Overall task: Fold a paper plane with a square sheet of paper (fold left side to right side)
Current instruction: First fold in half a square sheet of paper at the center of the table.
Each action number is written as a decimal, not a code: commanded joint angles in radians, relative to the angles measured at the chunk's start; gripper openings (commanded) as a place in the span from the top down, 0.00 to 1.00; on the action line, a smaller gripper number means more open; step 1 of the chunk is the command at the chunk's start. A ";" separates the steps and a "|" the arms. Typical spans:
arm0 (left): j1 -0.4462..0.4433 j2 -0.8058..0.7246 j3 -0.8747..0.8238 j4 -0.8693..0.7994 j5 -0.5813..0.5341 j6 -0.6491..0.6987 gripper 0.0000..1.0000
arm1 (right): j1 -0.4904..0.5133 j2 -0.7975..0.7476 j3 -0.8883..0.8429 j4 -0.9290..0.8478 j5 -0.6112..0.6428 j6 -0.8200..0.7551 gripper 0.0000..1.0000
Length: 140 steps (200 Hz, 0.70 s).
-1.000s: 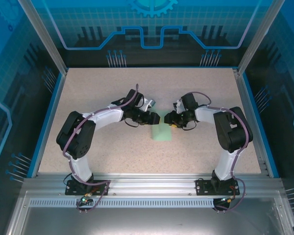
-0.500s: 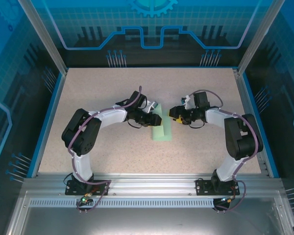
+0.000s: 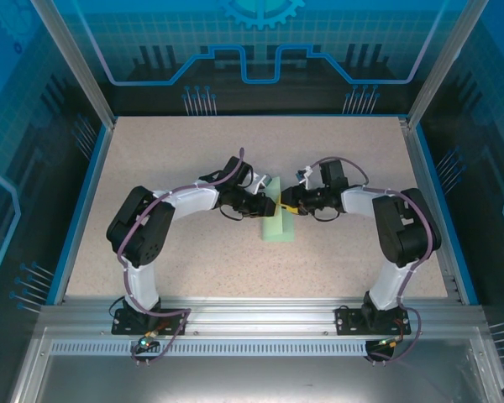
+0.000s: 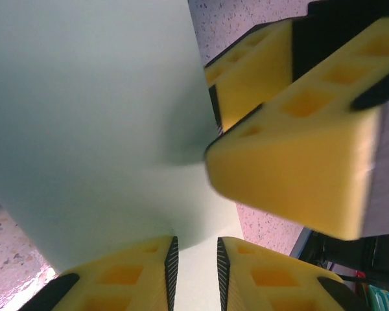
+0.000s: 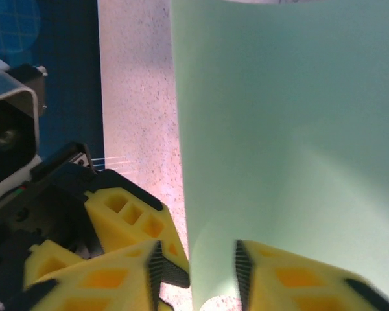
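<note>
The square sheet of paper [image 3: 279,228], pale mint green, lies mid-table as a narrow strip with its left side lifted. My left gripper [image 3: 269,204] and right gripper [image 3: 287,201] meet over that raised side, nearly touching. In the left wrist view the paper [image 4: 91,116] runs down between my left gripper's [image 4: 194,243] fingers, which stand a narrow gap apart, and the right gripper's yellow fingers [image 4: 298,149] sit close at the upper right. In the right wrist view the paper [image 5: 292,129] passes between my right gripper's [image 5: 198,249] slightly parted fingers, with the left gripper's fingers [image 5: 126,214] beside them.
The speckled beige table [image 3: 176,252] has a blue rim [image 3: 82,210] on the left and right. An aluminium frame [image 3: 252,315] runs along the near edge by the arm bases. Transparent blue panels wall in the back and sides.
The right gripper has drawn left up against the left gripper at the paper's raised edge. Both pairs of jaws have narrowed, and the paper's left side now stands raised between them.
</note>
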 commanded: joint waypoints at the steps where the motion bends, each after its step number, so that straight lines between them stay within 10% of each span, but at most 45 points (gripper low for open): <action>1: -0.008 -0.009 0.028 -0.015 -0.006 -0.002 0.72 | 0.009 0.013 0.025 0.000 -0.001 -0.002 0.83; 23: -0.005 -0.068 0.013 -0.048 -0.088 0.008 0.61 | 0.004 0.002 0.040 -0.059 0.037 -0.046 0.98; 69: 0.010 -0.141 -0.031 -0.131 -0.279 -0.038 0.43 | -0.003 0.017 0.112 -0.268 0.169 -0.182 0.96; 140: 0.009 -0.005 0.014 -0.111 -0.263 -0.176 0.37 | -0.012 0.041 0.124 -0.367 0.279 -0.219 0.93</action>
